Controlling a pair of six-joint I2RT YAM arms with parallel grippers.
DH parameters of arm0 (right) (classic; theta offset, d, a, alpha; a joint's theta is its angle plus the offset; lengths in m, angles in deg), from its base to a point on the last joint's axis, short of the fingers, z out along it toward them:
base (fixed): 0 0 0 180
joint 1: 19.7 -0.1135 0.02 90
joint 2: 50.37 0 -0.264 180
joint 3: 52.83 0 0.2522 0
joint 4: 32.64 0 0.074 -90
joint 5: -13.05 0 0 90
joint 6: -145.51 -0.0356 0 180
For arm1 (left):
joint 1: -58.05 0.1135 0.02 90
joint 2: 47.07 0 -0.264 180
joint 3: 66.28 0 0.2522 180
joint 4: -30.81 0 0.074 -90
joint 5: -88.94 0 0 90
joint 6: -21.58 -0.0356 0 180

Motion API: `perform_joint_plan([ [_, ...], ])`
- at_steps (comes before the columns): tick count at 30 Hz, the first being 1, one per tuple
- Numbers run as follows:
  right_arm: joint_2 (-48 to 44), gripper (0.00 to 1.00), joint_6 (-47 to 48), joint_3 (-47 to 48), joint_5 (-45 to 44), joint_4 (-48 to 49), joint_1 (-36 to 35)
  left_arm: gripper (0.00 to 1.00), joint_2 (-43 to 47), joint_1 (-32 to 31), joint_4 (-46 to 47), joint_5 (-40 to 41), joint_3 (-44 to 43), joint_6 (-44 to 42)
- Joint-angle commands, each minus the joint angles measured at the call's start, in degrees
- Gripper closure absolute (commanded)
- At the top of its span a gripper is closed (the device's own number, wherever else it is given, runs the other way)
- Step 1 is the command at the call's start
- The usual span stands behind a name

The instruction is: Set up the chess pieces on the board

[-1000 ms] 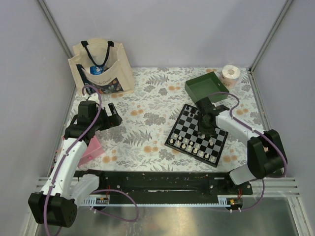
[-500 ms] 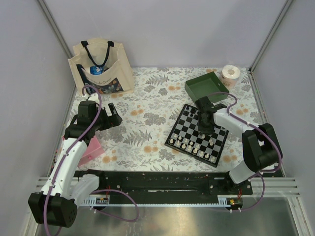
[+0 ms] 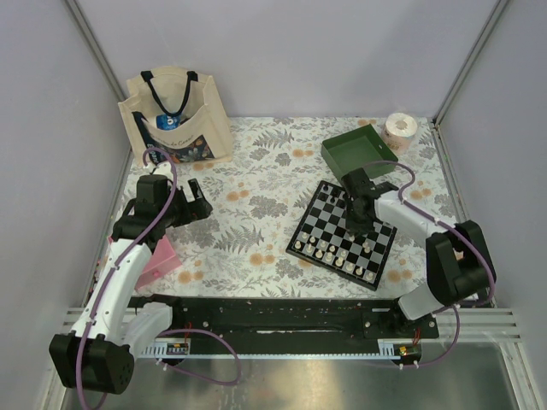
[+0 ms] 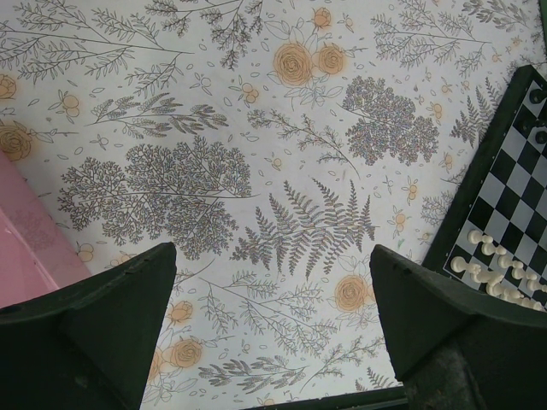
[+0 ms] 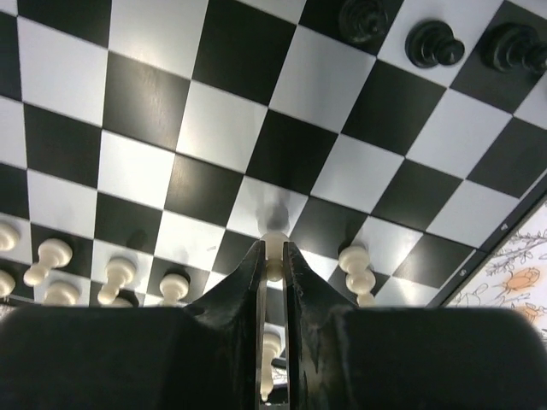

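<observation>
The checkered board (image 3: pixel 320 224) lies right of centre on the floral cloth; it also shows at the right edge of the left wrist view (image 4: pixel 511 179). Cream-white pieces (image 3: pixel 333 253) stand along its near edge and black pieces (image 3: pixel 330 198) on its far side. My right gripper (image 3: pixel 356 224) is over the board, shut on a cream-white piece (image 5: pixel 273 254) still standing on its square. Other white pieces (image 5: pixel 359 273) stand beside it, black pieces (image 5: pixel 432 44) farther off. My left gripper (image 3: pixel 198 205) is open and empty over bare cloth, its fingers (image 4: pixel 102 316) wide apart.
A green tray (image 3: pixel 359 152) sits behind the board, a tape roll (image 3: pixel 400 130) at the back right. A tote bag (image 3: pixel 175 118) stands at the back left. A pink object (image 3: pixel 158 259) lies by the left arm.
The right arm shifted slightly over the board, its gripper staying near the same squares. The left arm has not moved.
</observation>
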Motion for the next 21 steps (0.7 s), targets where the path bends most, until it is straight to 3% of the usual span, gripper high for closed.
perform_joint_plan([
  [1,-6.6,0.89,-0.2,-1.3,1.7,-2.3,0.3,0.01,-0.2,0.2,2.3,-1.1,0.1,-0.4],
  [21,-13.0,0.90,-1.8,-9.7,7.2,-4.1,0.2,0.01,0.1,0.3,2.6,-2.2,0.2,-0.3],
])
